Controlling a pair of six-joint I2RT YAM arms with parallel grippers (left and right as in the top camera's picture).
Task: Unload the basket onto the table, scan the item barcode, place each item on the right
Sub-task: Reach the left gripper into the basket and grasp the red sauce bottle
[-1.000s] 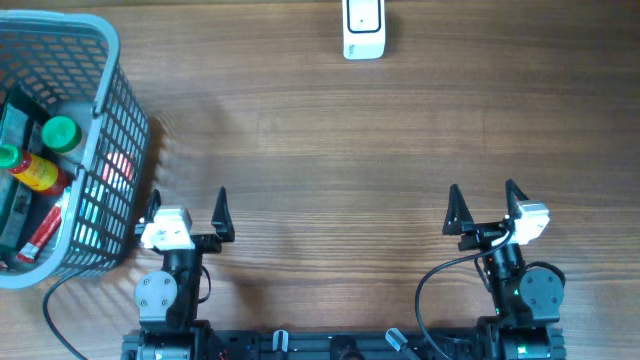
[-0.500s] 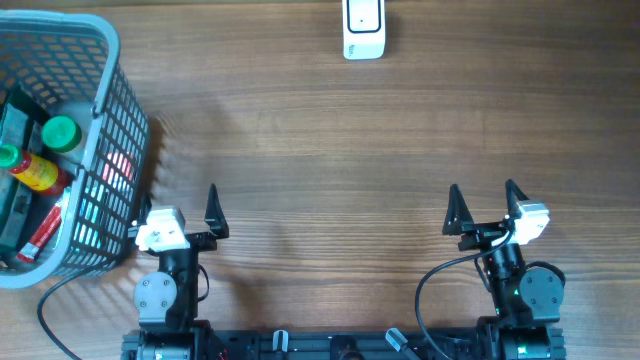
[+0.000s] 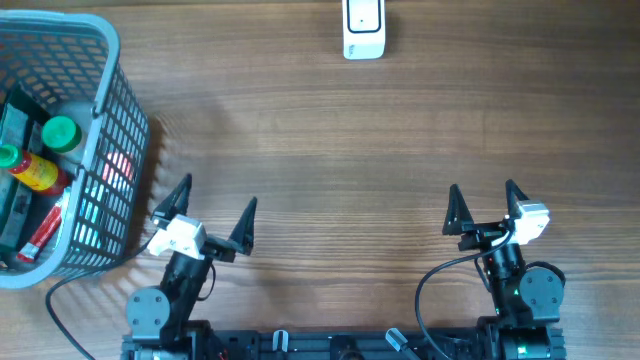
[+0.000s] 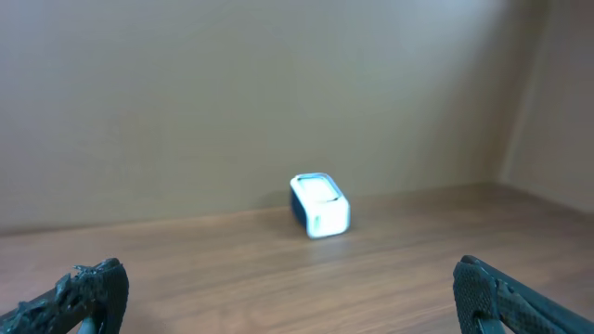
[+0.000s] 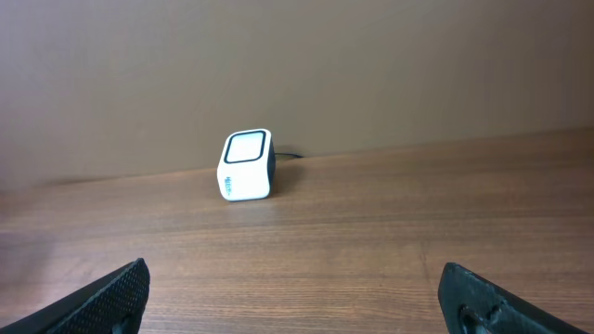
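— At the near edge of the table (image 3: 330, 150), how do your two hands stand?

— Both are empty. My left gripper (image 3: 217, 193) has its fingers spread wide apart, and so does my right gripper (image 3: 482, 188). Neither touches anything. The left one sits just beside the basket (image 3: 112, 45), angled a little toward the middle of the table.

— So where is the thing you have to scan?

— Down in the basket at the left edge, among the other goods. Nothing lies out on the wood. The scanner (image 3: 363, 28) stands at the far edge, well apart from both grippers. Both wrist views show its window tilted up and facing my way.

— Which step are you on, then?

— The very first, I judge: no item is picked yet. Next I need to bring the left arm over the rim, come down on one item and close on it. Then I lift it clear of the mesh and carry it to the scanner, barcode toward the window. I cannot tell from here which side carries the barcode.

— Count for me.

— One basket, one scanner, two grippers. Inside I make out four things: a green-capped bottle (image 3: 60, 133), a red bottle (image 3: 35, 172), a red tube (image 3: 42, 232) and a dark box (image 3: 14, 215). Something pink shows through the mesh, and I cannot say whether it is a fifth.
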